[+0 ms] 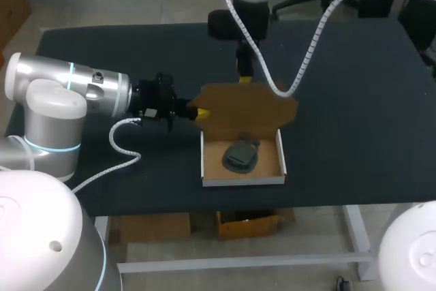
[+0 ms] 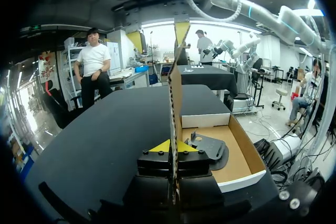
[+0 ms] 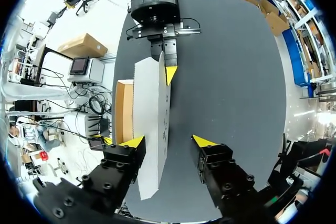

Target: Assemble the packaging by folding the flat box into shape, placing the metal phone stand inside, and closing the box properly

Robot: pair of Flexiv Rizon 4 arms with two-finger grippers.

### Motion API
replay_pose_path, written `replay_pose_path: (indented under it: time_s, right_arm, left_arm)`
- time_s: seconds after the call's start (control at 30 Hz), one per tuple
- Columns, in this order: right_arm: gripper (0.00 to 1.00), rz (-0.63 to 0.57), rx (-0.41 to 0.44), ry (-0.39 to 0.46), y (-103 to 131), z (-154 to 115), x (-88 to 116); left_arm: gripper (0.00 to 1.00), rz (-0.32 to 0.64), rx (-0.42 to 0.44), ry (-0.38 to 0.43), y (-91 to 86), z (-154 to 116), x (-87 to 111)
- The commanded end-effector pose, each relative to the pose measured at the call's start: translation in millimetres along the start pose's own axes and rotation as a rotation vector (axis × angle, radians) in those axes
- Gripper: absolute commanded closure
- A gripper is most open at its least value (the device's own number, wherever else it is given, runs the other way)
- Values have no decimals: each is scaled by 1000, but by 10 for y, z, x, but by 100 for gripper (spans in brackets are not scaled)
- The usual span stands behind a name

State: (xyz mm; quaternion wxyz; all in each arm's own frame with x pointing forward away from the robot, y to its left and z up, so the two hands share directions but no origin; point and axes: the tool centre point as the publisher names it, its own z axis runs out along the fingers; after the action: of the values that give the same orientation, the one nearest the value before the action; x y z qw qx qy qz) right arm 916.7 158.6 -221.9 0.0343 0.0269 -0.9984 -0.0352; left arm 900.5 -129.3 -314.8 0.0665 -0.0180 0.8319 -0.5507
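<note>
Presently the upright lid (image 1: 235, 105) runs crosswise; left gripper (image 1: 201, 112) pinches it; right gripper (image 3: 168, 140) spread.

Black work table under soft indoor light.
The table (image 1: 354, 100) has a flat, matte black top that spans most of the head view, and even overhead light leaves only a faint sheen on it. A white metal frame (image 1: 356, 233) carries it, with a leg and a crossbar showing below the near edge.
</note>
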Motion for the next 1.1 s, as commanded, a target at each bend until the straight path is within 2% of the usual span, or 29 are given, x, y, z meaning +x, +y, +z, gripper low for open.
replay_pose_path:
  time_s: [0.03, 1.1]
  right_arm:
    - [44, 2, 1, -9, -17, 5, 53]
    - [32, 11, 13, 8, -20, 147, 125]
  left_arm:
    - [100, 1, 2, 0, 7, 2, 0]
    - [100, 1, 2, 0, 7, 2, 0]
